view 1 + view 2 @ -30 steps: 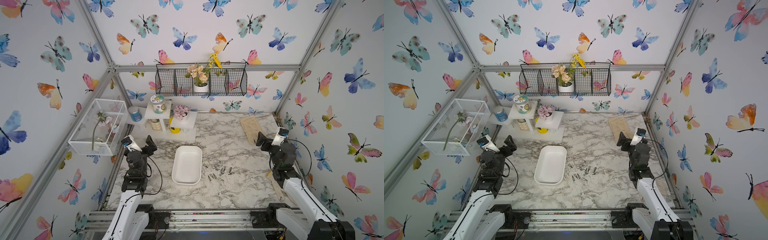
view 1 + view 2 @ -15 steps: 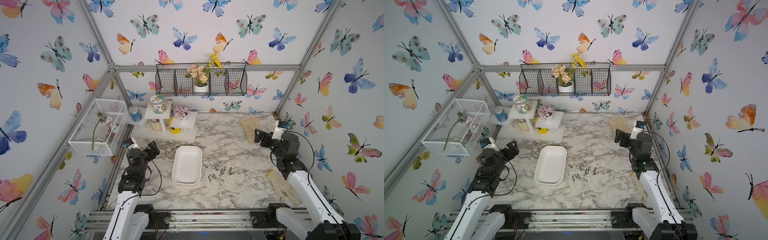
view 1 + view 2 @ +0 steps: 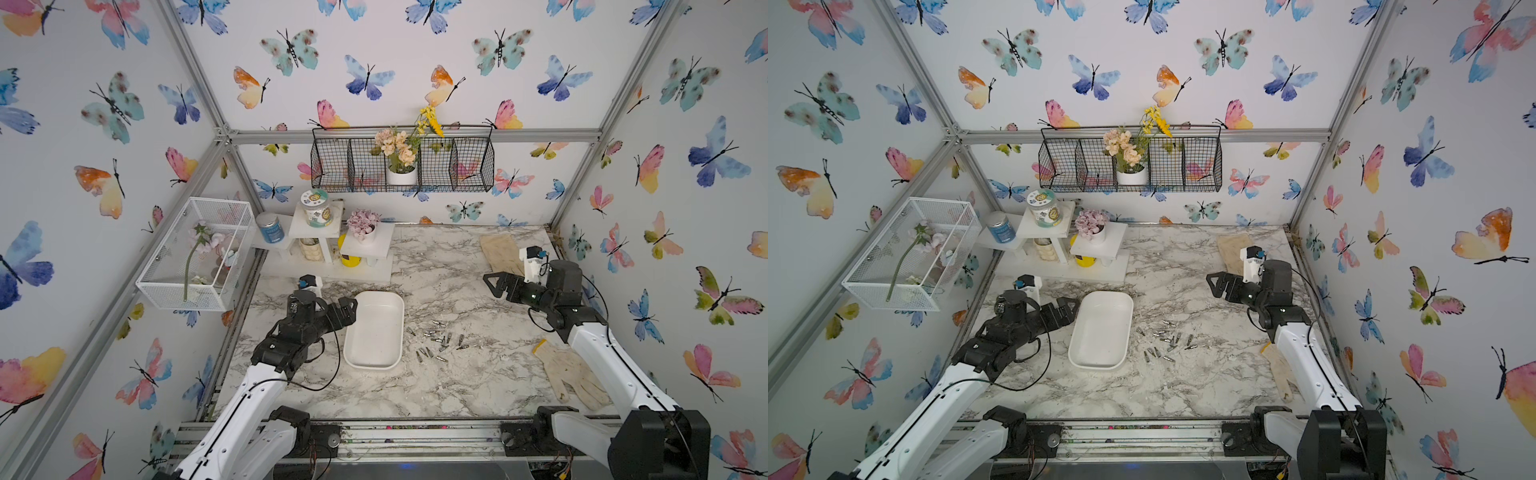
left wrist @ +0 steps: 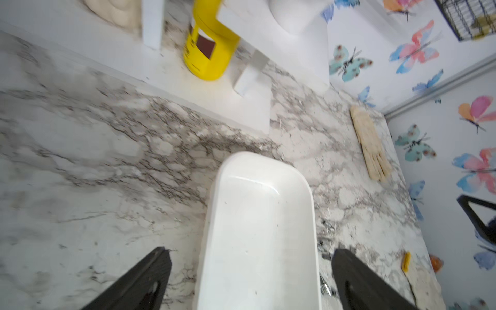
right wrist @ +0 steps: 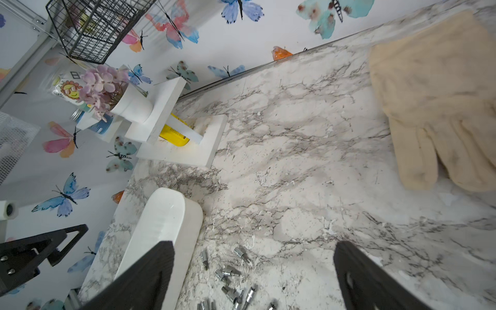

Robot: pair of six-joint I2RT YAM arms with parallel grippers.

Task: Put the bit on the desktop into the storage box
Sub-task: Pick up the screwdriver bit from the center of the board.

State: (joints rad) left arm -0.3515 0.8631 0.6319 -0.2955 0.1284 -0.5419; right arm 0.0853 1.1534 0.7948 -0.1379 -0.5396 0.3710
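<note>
You have bright, even light in both top views, sharp around the storage box (image 3: 374, 332), with only faint shadow beside it. Both wrist views blur only slightly beyond it; glare streaks its inner wall.

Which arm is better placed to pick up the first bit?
Probably right. The bits lie right of the storage box, close before the open right fingers; the left fingers sit across the box, which blocks a direct reach.

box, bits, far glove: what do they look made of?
Storage box: probably plastic, glossy white, with a smooth rounded rim and soft highlights.
Bits: metal, silvery and shiny.
Glove: cream fabric, matte; it looks knitted, but the blur leaves that open.
</note>
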